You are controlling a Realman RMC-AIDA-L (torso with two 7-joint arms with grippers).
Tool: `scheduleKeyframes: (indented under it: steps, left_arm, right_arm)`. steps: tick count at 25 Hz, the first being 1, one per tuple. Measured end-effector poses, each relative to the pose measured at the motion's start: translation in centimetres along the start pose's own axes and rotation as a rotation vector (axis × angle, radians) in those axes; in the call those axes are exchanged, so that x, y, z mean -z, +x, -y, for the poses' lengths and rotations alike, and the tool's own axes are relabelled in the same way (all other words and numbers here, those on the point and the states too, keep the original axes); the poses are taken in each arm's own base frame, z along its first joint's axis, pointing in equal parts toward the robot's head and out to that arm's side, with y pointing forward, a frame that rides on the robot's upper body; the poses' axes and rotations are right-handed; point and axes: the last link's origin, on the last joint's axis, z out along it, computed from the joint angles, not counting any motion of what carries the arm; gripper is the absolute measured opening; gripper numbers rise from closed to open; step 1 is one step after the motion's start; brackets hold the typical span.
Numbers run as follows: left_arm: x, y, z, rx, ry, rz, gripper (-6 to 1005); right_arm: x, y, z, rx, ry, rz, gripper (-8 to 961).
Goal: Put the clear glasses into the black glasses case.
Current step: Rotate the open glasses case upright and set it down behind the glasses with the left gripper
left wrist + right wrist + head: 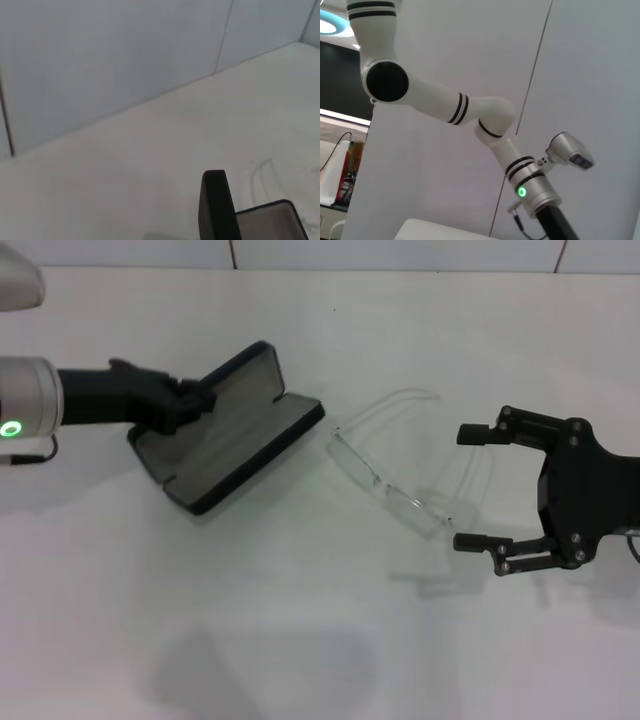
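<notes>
On the tabletop (300, 640) the black glasses case (232, 435) lies open at left, with the left tool (197, 400) at its lid. The clear glasses (400, 475) lie just right of it, apart. The right tool (478, 487) sits right of the glasses.

White table (300, 640) with open black glasses case (228, 443) beside clear glasses (395, 475).

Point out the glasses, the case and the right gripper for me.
glasses (385, 483), head view, on the front of the lens.
case (215, 455), head view, on the grey lining.
right gripper (470, 486), head view, midway between its open fingertips.
</notes>
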Motion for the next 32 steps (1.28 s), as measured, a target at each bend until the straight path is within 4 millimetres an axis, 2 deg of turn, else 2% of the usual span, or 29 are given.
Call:
scheduleKeyframes:
  steps: [2, 8, 15, 22, 28, 32]
  left_arm:
    - [-0.2, 0.6, 0.0, -0.056, 0.004, -0.023, 211]
    - [-1.7, 2.9, 0.1, -0.214, 0.013, -0.063, 211]
    - [-4.1, 3.5, -0.2, -0.337, -0.009, -0.043, 211]
    - [-4.7, 4.3, -0.7, -0.412, -0.026, -0.043, 211]
    - [-5.7, 4.2, -1.1, -0.448, -0.047, -0.033, 211]
    - [-6.4, 4.2, -2.1, -0.495, -0.094, -0.005, 212]
  right_arm:
    - [0.0, 0.1, -0.2, 0.001, 0.001, 0.001, 856]
    - [0.0, 0.4, -1.1, 0.014, 0.020, 0.012, 854]
    - [0.0, 0.8, -1.9, 0.046, 0.041, 0.011, 853]
    - [0.0, 1.0, -1.9, 0.042, 0.051, 0.003, 852]
    - [0.1, 1.2, -2.0, 0.050, 0.056, -0.002, 851]
    - [0.1, 1.2, -2.0, 0.050, 0.056, -0.004, 850]
